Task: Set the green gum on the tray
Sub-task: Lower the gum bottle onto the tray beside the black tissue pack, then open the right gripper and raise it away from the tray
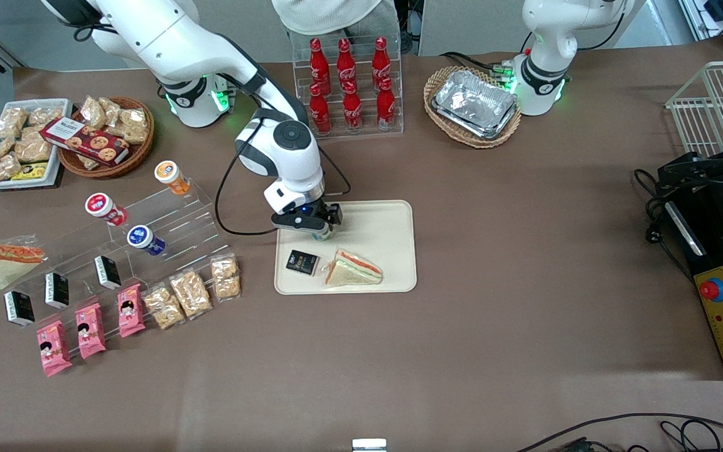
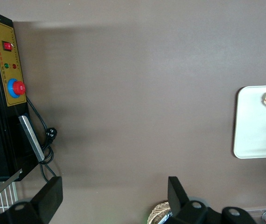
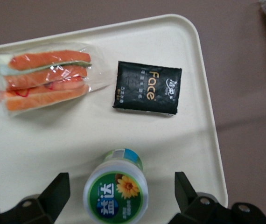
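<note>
Green gum [image 3: 116, 196] stands on tray [image 3: 203, 84], mid-frame in the front view.
Pincer [image 3: 119, 193] straddles it, fingers apart, not touching.

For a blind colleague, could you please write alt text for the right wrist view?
The green gum stands upright on the tray, between the open fingers of the gripper, which do not touch it. A wrapped sandwich and a black packet also lie on the tray.
</note>
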You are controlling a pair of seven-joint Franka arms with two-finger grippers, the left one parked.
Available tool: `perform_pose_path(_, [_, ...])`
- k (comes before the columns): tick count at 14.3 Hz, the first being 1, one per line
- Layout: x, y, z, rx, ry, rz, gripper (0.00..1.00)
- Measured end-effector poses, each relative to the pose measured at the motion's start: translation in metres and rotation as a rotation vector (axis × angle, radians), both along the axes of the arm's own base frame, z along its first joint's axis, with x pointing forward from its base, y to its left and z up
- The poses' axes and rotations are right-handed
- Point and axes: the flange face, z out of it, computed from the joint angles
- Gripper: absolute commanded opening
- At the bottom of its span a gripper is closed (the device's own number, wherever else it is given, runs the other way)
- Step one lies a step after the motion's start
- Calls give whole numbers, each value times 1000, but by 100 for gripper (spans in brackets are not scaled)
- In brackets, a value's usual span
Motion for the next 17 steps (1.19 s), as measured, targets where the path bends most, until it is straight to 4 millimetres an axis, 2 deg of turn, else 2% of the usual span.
perform_pose_path(2, [5, -1, 25, 16, 44, -8, 100])
perform_pose_path(4, [12, 0, 67, 48, 104, 7, 100])
perform_pose_path(11, [28, -7, 277, 16, 165, 115, 100])
perform_pose_path(12, [32, -15, 300, 14, 168, 128, 100])
perform_pose_path(14, [45, -40, 329, 23, 183, 137, 100])
perform_pose_path(17, [75, -98, 352, 25, 157, 201, 100])
